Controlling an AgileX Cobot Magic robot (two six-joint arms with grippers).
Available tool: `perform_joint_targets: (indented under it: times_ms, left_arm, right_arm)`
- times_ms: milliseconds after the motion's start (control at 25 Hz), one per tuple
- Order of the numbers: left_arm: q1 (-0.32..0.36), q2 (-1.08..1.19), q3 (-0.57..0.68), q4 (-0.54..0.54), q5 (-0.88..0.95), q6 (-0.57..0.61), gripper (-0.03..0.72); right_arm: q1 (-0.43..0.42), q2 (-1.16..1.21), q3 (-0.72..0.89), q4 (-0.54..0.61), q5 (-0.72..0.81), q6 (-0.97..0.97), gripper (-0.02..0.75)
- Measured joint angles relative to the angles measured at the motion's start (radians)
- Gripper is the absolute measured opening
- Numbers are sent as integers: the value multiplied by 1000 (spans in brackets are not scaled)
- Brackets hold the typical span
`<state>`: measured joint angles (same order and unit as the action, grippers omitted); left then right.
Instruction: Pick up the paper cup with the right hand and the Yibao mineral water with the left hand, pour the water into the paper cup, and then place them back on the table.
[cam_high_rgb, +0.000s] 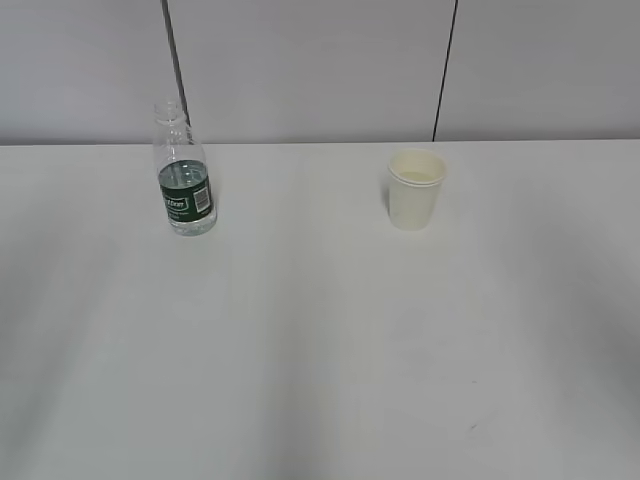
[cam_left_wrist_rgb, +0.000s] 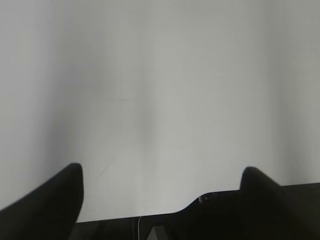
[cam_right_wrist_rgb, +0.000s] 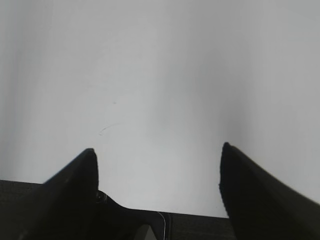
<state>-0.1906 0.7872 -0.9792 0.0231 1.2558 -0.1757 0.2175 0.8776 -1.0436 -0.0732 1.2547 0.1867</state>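
The Yibao mineral water bottle (cam_high_rgb: 184, 178), clear with a dark green label and no cap, stands upright at the back left of the white table (cam_high_rgb: 320, 340). The cream-white paper cup (cam_high_rgb: 415, 188) stands upright at the back right. Neither arm shows in the exterior view. In the left wrist view my left gripper (cam_left_wrist_rgb: 162, 172) is open and empty over bare table, its dark fingers (cam_left_wrist_rgb: 55, 200) wide apart. In the right wrist view my right gripper (cam_right_wrist_rgb: 157, 152) is open and empty over bare table. Neither wrist view shows the bottle or the cup.
A grey panelled wall (cam_high_rgb: 320, 70) rises behind the table's far edge. Faint scuff marks (cam_right_wrist_rgb: 107, 129) lie on the tabletop.
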Motion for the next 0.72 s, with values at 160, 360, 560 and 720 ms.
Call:
perform_joint_targets:
  times_ms: [160,360,560,720]
  left_arm:
    - [0,-164,73,2,7,0,576]
    - [0,-348,166,4,13,1,576]
    - [0,-519,257,4,16,6,576]
    - [0,-645,320,5,18,25,576]
  right_arm:
    - [0,-142,89,0,2,0,586]
    - [0,-323,201,0,4,0,586]
    - [0,-502,324,0,6,-11,585]
    - [0,-642,416,0,8,-17,585]
